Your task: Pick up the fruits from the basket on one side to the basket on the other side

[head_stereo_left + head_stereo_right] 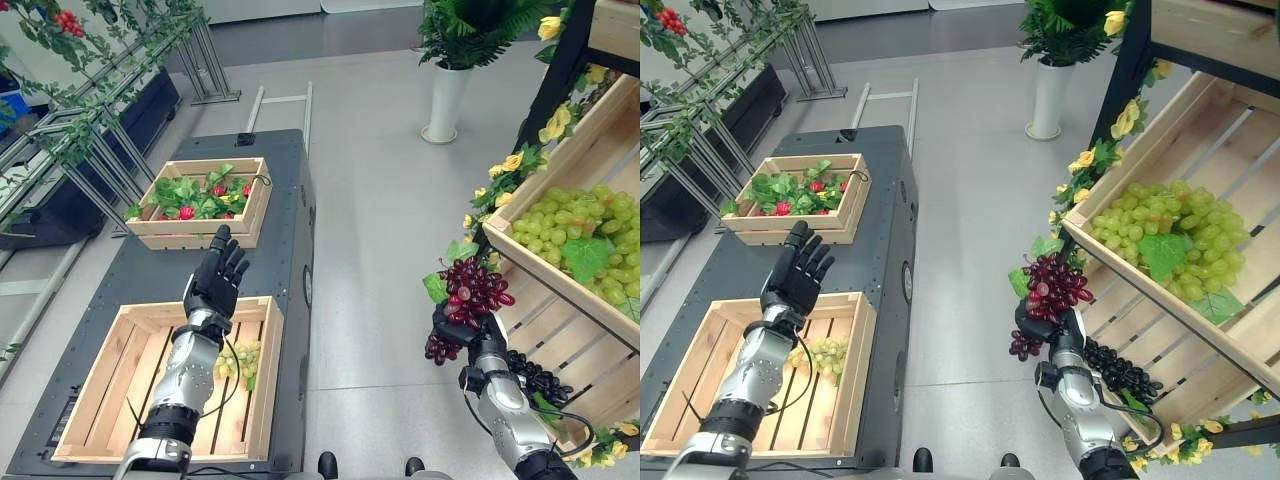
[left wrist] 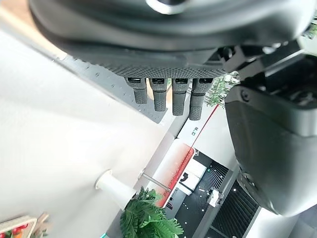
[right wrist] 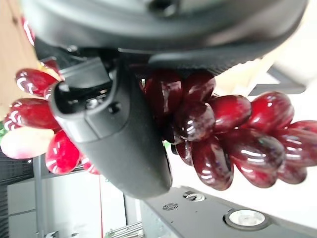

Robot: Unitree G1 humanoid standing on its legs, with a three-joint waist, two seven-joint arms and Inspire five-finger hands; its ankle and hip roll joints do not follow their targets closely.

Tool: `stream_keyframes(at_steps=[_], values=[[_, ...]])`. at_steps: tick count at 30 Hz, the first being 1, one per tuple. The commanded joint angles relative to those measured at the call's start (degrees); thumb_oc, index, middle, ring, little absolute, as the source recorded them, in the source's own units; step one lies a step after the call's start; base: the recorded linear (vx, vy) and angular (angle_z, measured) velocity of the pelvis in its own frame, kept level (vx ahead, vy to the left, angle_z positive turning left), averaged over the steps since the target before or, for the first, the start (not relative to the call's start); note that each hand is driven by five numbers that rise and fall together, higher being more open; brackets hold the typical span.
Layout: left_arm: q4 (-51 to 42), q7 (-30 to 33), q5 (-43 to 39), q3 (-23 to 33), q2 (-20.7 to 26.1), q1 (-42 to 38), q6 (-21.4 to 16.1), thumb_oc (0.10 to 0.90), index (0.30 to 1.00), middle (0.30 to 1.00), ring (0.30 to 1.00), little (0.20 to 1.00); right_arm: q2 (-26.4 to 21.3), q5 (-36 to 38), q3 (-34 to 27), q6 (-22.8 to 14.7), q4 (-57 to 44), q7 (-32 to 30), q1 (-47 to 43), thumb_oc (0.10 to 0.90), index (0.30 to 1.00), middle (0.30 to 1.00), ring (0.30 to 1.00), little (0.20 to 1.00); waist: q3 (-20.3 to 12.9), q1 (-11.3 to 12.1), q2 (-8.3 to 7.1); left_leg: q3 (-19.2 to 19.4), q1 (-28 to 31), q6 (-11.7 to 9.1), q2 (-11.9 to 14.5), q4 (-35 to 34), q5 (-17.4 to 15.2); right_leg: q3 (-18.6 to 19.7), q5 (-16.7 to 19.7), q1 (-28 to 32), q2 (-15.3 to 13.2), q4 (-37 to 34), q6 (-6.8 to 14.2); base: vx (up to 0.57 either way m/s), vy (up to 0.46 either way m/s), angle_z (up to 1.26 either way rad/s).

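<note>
Left eye view: the right hand (image 1: 470, 335) is seen raised beside a slanted wooden shelf crate (image 1: 560, 165), its fingers and thumb curled round a bunch of dark red grapes (image 1: 472, 290). The bunch is held clear of any surface, with part of it drooping below the hand. Just behind the hand, darker grapes (image 1: 540, 382) are seen lying in the lower shelf crate (image 1: 560, 330). Above and beyond the hand, green grapes (image 1: 575, 225) are piled in the upper one.

The left hand (image 1: 215, 278) is held up with straight, spread fingers and nothing in it. Beneath it, a wooden crate (image 1: 110, 385) is set on a dark cart (image 1: 290, 200). A small bunch of green grapes (image 1: 238, 362) is seen inside that crate, beside the forearm. Past the fingertips, a second crate (image 1: 200, 232) filled with green leaves and red fruit (image 1: 186, 212) is placed.
</note>
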Motion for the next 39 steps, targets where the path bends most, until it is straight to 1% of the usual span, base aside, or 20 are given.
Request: stream_keyframes(at_steps=[1, 3, 7, 9, 13, 14, 16, 17, 19, 21, 22, 24, 28, 29, 30, 31, 33, 36, 37, 39], values=[[1.26, -2.49, 0.80, 1.64, -1.52, -2.84, -7.77, 0.800, 0.900, 0.900, 0.900, 0.900, -0.74, -3.20, -3.28, -8.71, -2.21, 2.90, -4.10, 0.400, 0.300, 0.300, 0.300, 0.300, -3.77, 0.44, -0.63, -1.14, 1.68, 0.75, -4.29, 0.53, -7.83, -1.53, -1.97, 0.38, 2.47, 0.33, -3.11, 0.01, -0.021, -0.13], [1.54, -1.60, 0.82, 1.34, -3.34, 0.26, -6.72, 0.800, 0.900, 0.900, 0.900, 0.900, -1.13, -2.68, -4.76, -7.60, 0.05, 2.64, -3.57, 0.400, 0.300, 0.300, 0.300, 0.300, -2.69, 0.44, -1.24, -0.73, 1.87, 0.91, -4.15, 0.53, -8.00, -1.14, -1.88, 0.48, 2.78, 0.33, -3.28, 0.02, -0.033, -0.16], [3.06, -0.95, -1.74, 1.41, -4.60, 2.89, -6.59, 0.800, 0.900, 0.900, 0.900, 0.900, -2.08, -1.50, -6.08, -5.99, 3.45, 2.79, -3.64, 0.400, 0.300, 0.300, 0.300, 0.300, -1.53, 0.59, -2.02, 0.19, 2.14, 1.05, -3.87, 0.53, -8.20, -0.48, -1.72, 0.39, 3.03, 0.50, -3.41, 0.03, -0.030, -0.09], [3.41, -0.85, -1.33, 1.72, -5.92, 4.91, -6.11, 0.800, 0.900, 0.900, 0.900, 0.900, -2.31, 1.79, -7.28, -4.41, 5.18, 3.49, -3.78, 0.400, 0.300, 0.300, 0.300, 0.300, -0.74, 0.85, -2.68, 0.70, 2.38, 1.23, -3.72, 0.53, -8.32, 0.02, -1.76, 0.37, 3.24, 0.95, -3.51, 0.05, -0.029, -0.10], [3.46, -0.35, 1.15, 1.53, -5.71, 7.68, -4.90, 0.800, 0.900, 0.900, 0.900, 0.900, -2.13, 7.99, -10.22, -1.72, 8.37, 4.81, -3.84, 0.400, 0.300, 0.300, 0.300, 0.300, 0.53, 1.36, -3.79, 1.55, 2.72, 1.63, -3.34, 0.53, -8.30, 0.67, -2.64, -0.41, 3.60, 3.80, -3.72, 0.06, -0.032, -0.08], [2.48, -0.93, 1.81, 1.17, -5.01, 8.13, -3.94, 0.800, 0.900, 0.900, 0.900, 0.900, -2.35, 10.73, -11.81, -0.74, 9.87, 4.99, -4.05, 0.400, 0.300, 0.300, 0.300, 0.300, 1.49, 1.63, -4.30, 1.84, 2.39, 1.88, -3.17, 1.16, -8.28, 0.83, -3.47, -1.51, 3.70, 6.27, -3.83, -0.01, -0.050, -0.07], [0.71, -1.22, 2.92, -0.33, -3.98, 8.01, -3.61, 0.800, 0.900, 0.900, 0.900, 0.900, -3.12, 14.17, -13.51, -1.07, 13.01, 5.28, -5.40, 0.400, 0.300, 0.300, 0.300, 0.300, 3.98, 2.54, -5.18, 1.77, -0.03, 2.01, -2.85, 4.35, -8.74, 0.58, -3.54, -3.85, 3.59, 9.07, -3.88, -0.09, -0.086, -0.02], [0.30, -1.32, 2.99, -0.70, -3.71, 7.76, -3.55, 0.800, 0.900, 0.900, 0.900, 0.900, -3.57, 15.28, -14.09, -1.06, 14.23, 5.36, -6.17, 0.400, 0.300, 0.300, 0.300, 0.300, 4.89, 2.81, -5.33, 1.68, -0.65, 2.01, -2.73, 4.95, -8.73, 0.58, -3.28, -4.40, 3.63, 9.40, -3.82, -0.12, -0.086, -0.02], [-1.66, -1.94, 1.70, -1.66, -2.97, 6.71, -3.90, 0.800, 0.900, 0.900, 0.900, 0.900, -4.71, 17.87, -15.28, -0.90, 16.49, 4.49, -8.67, 0.400, 0.300, 0.300, 0.300, 0.300, 7.40, 3.49, -5.56, 1.64, -2.23, 2.08, -2.53, 6.00, -8.80, 0.61, -2.60, -5.43, 3.80, 9.46, -3.76, -0.13, -0.063, -0.05], [-4.05, -1.33, 1.28, -2.45, -2.71, 6.03, -3.67, 0.800, 0.900, 0.900, 0.900, 0.900, -5.67, 18.22, -15.84, -0.80, 17.66, 1.61, -10.22, 0.400, 0.300, 0.300, 0.300, 0.300, 8.85, 3.91, -5.72, 1.62, -3.35, 2.14, -2.51, 6.99, -9.06, 0.77, -2.26, -6.01, 4.05, 9.47, -3.86, -0.12, -0.043, -0.02], [-5.51, -0.65, 1.34, -3.25, -2.23, 5.68, -4.24, 0.800, 0.900, 0.900, 0.900, 0.900, -6.31, 18.97, -16.21, -1.07, 18.17, 0.65, -11.08, 0.400, 0.300, 0.300, 0.300, 0.300, 9.94, 4.12, -5.86, 1.58, -4.45, 2.15, -2.57, 7.92, -9.16, 0.72, -2.19, -6.63, 4.19, 9.82, -3.91, -0.12, -0.043, 0.00], [-6.72, -0.28, 1.71, -3.90, -1.89, 5.21, -4.41, 0.800, 0.900, 0.900, 0.900, 0.900, -6.90, 19.62, -16.64, -1.40, 18.37, -0.86, -11.93, 0.400, 0.300, 0.300, 0.300, 0.300, 10.94, 4.35, -5.92, 1.63, -5.75, 2.15, -2.57, 9.24, -9.42, 0.48, -2.22, -7.52, 4.28, 10.56, -3.96, -0.09, -0.028, -0.02], [-9.82, -0.31, 0.10, -5.50, -0.70, 3.71, -4.83, 0.800, 0.900, 0.900, 0.900, 0.900, -9.58, 20.04, -18.58, -1.38, 19.17, -4.16, -13.67, 0.400, 0.300, 0.300, 0.300, 0.300, 14.30, 4.34, -6.03, 2.06, -9.38, 2.05, -2.72, 14.27, -10.72, -0.49, -3.10, -10.09, 4.30, 13.88, -4.43, -0.07, -0.013, 0.01], [-9.83, -0.29, 0.10, -5.51, -0.71, 3.68, -4.82, 0.800, 0.900, 0.900, 0.900, 0.900, -9.60, 20.04, -18.59, -1.38, 19.19, -4.15, -13.70, 0.400, 0.300, 0.300, 0.300, 0.300, 14.30, 4.34, -6.01, 2.05, -9.54, 2.05, -2.70, 14.49, -10.82, -0.51, -3.15, -10.20, 4.30, 14.01, -4.43, -0.07, -0.009, 0.02], [-10.86, -0.39, -0.19, -6.04, -0.28, 3.40, -4.92, 0.800, 0.900, 0.900, 0.900, 0.900, -10.44, 19.53, -18.97, -1.63, 19.31, -4.73, -14.08, 0.400, 0.300, 0.300, 0.300, 0.300, 15.26, 4.39, -6.00, 2.11, -10.74, 2.04, -2.78, 16.23, -11.33, -0.95, -3.50, -11.03, 4.15, 15.22, -4.67, -0.08, -0.004, 0.02], [-12.68, -0.19, -0.65, -6.81, 0.00, 3.16, -4.87, 0.800, 0.900, 0.900, 0.900, 0.900, -11.67, 19.46, -19.42, -2.01, 19.18, -5.61, -14.72, 0.400, 0.300, 0.300, 0.300, 0.300, 16.62, 4.34, -5.95, 2.37, -12.79, 1.96, -2.77, 19.37, -12.14, -1.47, -3.98, -12.70, 3.82, 17.49, -5.09, -0.10, -0.002, 0.00], [-13.51, -0.01, -0.94, -7.49, 0.26, 2.84, -4.94, 0.800, 0.900, 0.900, 0.900, 0.900, -12.64, 19.69, -19.85, -2.26, 19.04, -5.89, -15.19, 0.400, 0.300, 0.300, 0.300, 0.300, 17.49, 4.26, -5.84, 2.15, -14.46, 1.92, -2.85, 21.60, -12.77, -1.76, -4.43, -14.08, 3.60, 19.29, -5.39, -0.07, 0.008, -0.04], [-16.25, 0.04, -0.41, -9.35, 0.97, 2.28, -5.31, 0.800, 0.900, 0.900, 0.900, 0.900, -14.59, 18.49, -19.90, -3.31, 17.96, -8.06, -16.38, 0.400, 0.300, 0.300, 0.300, 0.300, 19.67, 4.04, -5.45, 1.85, -18.27, 2.01, -3.28, 26.59, -14.24, -2.29, -5.80, -17.91, 2.97, 24.22, -6.06, -0.06, 0.014, -0.06], [-16.63, 0.03, -0.34, -9.63, 1.20, 2.14, -5.38, 0.800, 0.900, 0.900, 0.900, 0.900, -14.81, 18.39, -19.84, -3.32, 17.77, -8.36, -16.54, 0.400, 0.300, 0.300, 0.300, 0.300, 19.83, 4.00, -5.41, 1.86, -18.70, 2.03, -3.32, 27.09, -14.41, -2.34, -6.00, -18.38, 2.90, 24.84, -6.10, -0.08, 0.006, -0.03], [-20.07, -4.26, 1.35, -11.91, 2.76, 1.43, -5.86, 0.800, 0.900, 0.900, 0.900, 0.900, -16.75, 18.27, -19.90, -3.31, 16.52, -9.49, -17.39, 0.400, 0.300, 0.300, 0.300, 0.300, 20.39, 3.92, -5.16, 1.68, -21.71, 2.33, -3.80, 30.01, -15.30, -2.63, -6.95, -21.51, 2.46, 28.11, -6.36, -0.06, -0.002, 0.02]])
